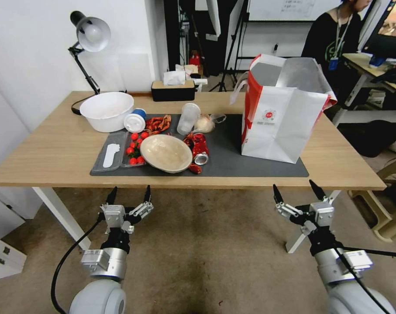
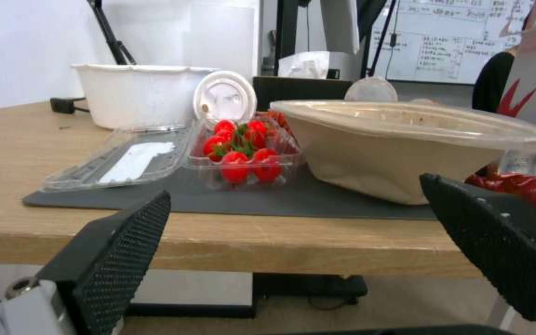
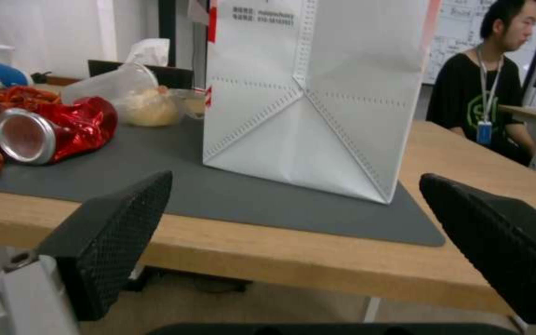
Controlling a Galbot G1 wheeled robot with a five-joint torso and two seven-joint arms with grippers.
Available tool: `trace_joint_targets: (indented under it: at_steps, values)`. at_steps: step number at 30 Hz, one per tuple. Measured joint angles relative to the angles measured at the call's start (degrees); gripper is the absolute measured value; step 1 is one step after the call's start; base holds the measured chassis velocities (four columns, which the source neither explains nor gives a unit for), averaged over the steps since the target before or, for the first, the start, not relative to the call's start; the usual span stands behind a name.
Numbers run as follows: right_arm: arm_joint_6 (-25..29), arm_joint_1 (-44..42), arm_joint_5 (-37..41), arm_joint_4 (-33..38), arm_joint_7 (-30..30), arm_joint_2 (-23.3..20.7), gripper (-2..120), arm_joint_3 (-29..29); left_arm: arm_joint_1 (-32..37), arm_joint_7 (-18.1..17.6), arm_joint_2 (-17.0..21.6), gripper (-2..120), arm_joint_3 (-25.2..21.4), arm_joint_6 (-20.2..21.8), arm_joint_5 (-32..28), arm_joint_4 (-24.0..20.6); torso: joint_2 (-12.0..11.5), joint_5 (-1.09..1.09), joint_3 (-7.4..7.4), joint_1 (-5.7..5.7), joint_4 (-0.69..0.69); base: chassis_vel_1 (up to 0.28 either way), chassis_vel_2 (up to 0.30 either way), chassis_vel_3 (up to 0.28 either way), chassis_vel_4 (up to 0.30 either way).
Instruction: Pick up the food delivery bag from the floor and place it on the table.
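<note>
— Where does the food delivery bag (image 1: 281, 114) sit relative to the jaws?

— Ahead of and above the right gripper (image 1: 299, 193), upright on the dark mat (image 1: 232, 162) of the desk (image 1: 53, 148), mouth open. The jaws hang below the desk edge, spread wide, holding nothing.

— And the left gripper (image 1: 129, 195)?

— Also spread and empty, below the edge, facing the beige bowl (image 2: 398, 144) and the tomato punnet (image 2: 240, 151); the bag is well off to its right.

— So which arm is nearer?

— The right, clearly. The bag's long axis runs vertically, its creased side facing those jaws. It looks already placed, I'd judge.
</note>
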Motion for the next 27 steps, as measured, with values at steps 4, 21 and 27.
trace_joint_targets:
  at_steps: [4,21,27]
  values:
    - [0.46,-0.43,-0.33,-0.37,0.42,0.74,100,-0.84,0.00,0.01,-0.01,100,-0.02,-0.01,-0.02,0.00,0.00,0.00,0.00,0.00,-0.01,0.000,0.000,0.000,0.000]
    - [0.70,0.35,-0.36,-0.97,0.63,1.21,100,-1.00,0.07,0.02,0.14,100,-0.19,-0.01,-0.32,-0.08,0.00,0.01,0.00,0.01,0.00,0.000,0.000,0.000,0.000]
    - [0.59,0.25,-0.29,-0.81,0.48,1.05,100,-0.78,0.11,0.05,0.02,100,-0.05,-0.16,-0.47,-0.14,0.00,0.00,0.00,0.01,0.00,0.000,0.000,0.000,0.000]
